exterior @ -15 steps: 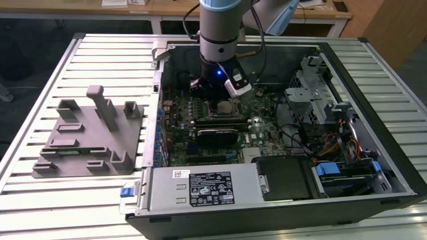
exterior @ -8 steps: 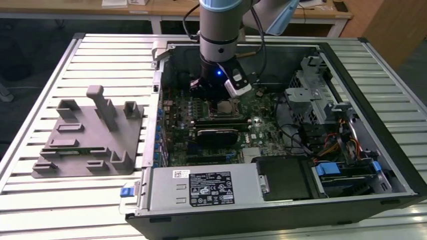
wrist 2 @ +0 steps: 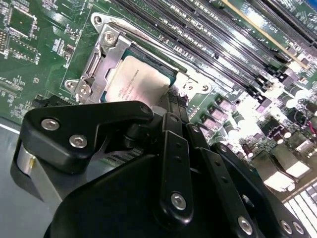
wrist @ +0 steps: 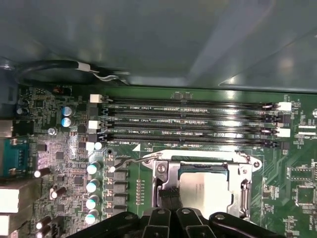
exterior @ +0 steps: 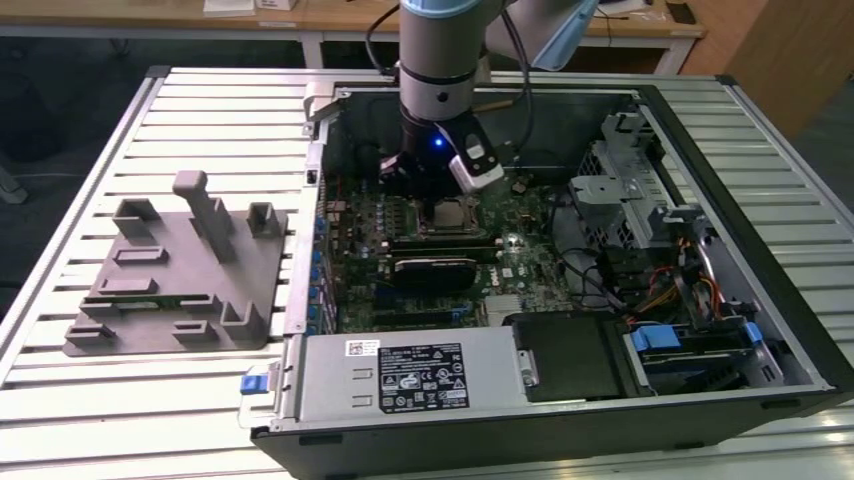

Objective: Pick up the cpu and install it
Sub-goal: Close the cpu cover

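cpu: small flat square chip with a shiny silver-grey metal top, the cpu (wrist 2: 133,79), sat inside the metal socket frame (wrist 2: 96,57) on the green motherboard (wrist: 59,163); it also showed in the first wrist view (wrist: 203,191) and in the exterior view (exterior: 451,211).
seating: looked flat and square within the frame opening in both wrist views; whether it was fully dropped in, could not tell.
gripper: black linkage-finger gripper (wrist 2: 171,101) hung right over the socket, its tips at the chip's near edge; also seen at the edge of the first wrist view (wrist: 171,201) and in the exterior view (exterior: 434,190).
finger state: shut. Links sat close together in the second wrist view, but whether the tips were in contact with the chip was unclear.
arm: grey arm (exterior: 438,60) came straight down into the open black computer case (exterior: 534,445), above the board's socket area.
fixture: grey plastic fixture tray with upright posts (exterior: 187,270) lay on the slatted table (exterior: 80,170), well apart from the case, at the exterior view's left; no chip seen on it.
step: judged install phase, placement at the socket, pickup done.
next move needs: judged a clean vertical clearance from the chip with no sideways drag, and the frame and its wire lever (wrist: 130,160) kept untouched.
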Controlling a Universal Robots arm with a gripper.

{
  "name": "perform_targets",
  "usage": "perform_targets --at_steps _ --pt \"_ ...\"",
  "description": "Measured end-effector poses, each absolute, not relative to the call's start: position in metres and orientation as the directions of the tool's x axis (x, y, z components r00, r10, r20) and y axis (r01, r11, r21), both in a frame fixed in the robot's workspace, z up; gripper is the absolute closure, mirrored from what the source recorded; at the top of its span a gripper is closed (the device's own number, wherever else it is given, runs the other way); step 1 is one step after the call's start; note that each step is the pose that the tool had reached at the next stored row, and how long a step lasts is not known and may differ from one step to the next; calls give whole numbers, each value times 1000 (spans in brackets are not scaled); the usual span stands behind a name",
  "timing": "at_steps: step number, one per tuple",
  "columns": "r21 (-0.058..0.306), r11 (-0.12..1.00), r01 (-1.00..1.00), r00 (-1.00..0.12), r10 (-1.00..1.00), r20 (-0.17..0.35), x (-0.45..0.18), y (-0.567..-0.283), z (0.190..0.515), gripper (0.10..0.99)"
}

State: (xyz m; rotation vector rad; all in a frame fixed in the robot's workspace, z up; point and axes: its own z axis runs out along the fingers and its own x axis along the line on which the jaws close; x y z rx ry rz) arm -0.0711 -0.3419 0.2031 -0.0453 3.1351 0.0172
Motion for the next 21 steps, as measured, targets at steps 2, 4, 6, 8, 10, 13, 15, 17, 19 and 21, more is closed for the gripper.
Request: perform_targets --at_steps 2,4,6,8,10,13,15,17,19,21 --pt "11 1000 -29 -1000 -29 -6 -71 -342 207 980" --pt "11 1000 -29 -1000 -29 -6 -71 -342 212 980" --pt "11 1000 -29 -1000 -29 -6 -71 -342 218 980" --pt "11 1000 -29 -1000 -29 -7 -71 -342 221 980" --pt "11 1000 -29 -1000 -29 -7 -71 -342 221 980" --pt "11 1000 -29 -1000 -29 -7 -71 -342 221 980" --pt "11 1000 -29 -1000 -29 -6 -68 -342 222 980" --pt "11 1000 -29 -1000 -29 -7 -63 -342 221 980" --pt "11 1000 -29 -1000 -29 -7 -58 -342 221 980" --pt "11 1000 -29 -1000 -29 -7 -51 -342 221 980"
